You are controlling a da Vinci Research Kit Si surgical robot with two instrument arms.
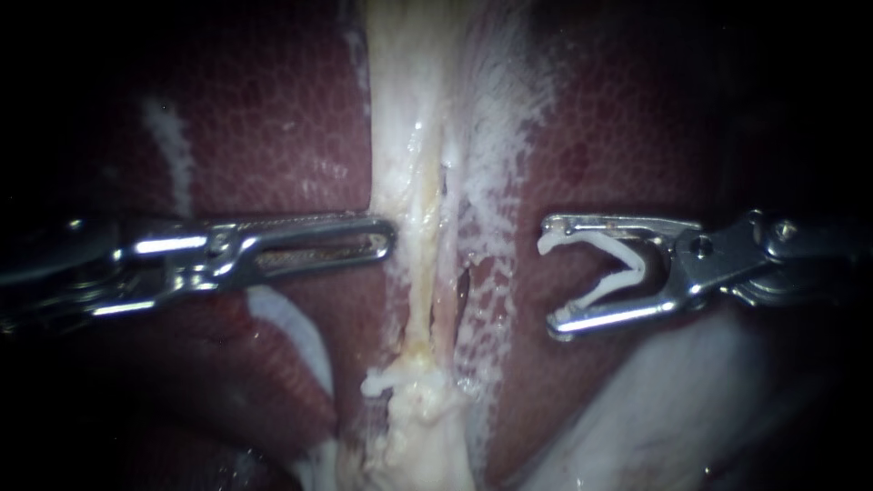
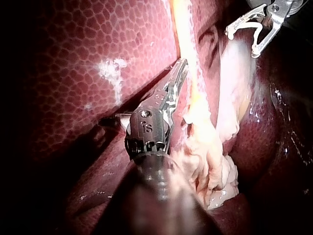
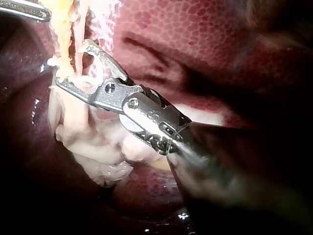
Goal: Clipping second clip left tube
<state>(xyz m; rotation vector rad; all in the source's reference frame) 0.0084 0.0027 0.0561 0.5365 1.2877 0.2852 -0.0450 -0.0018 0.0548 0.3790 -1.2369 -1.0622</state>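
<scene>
Pale tube [image 1: 414, 227] mid-frame over liver [image 1: 273, 118]. Left tool [image 1: 382, 241], jaws together, at its left edge. Right tool [image 1: 552, 275] wide, holding white clip [image 1: 639, 262], stands clear; right wrist view hides that gap.

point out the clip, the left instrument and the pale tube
clip [image 1: 644, 264], endoscope view, on its hinge bend
left instrument [image 1: 384, 241], endoscope view, at its shut jaw tips
tube [image 1: 409, 164], endoscope view, on its pale middle stretch

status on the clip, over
left instrument shut, tip beside tube. right instrument holds open clip, short of tube. nothing blocking the gap.
</scene>
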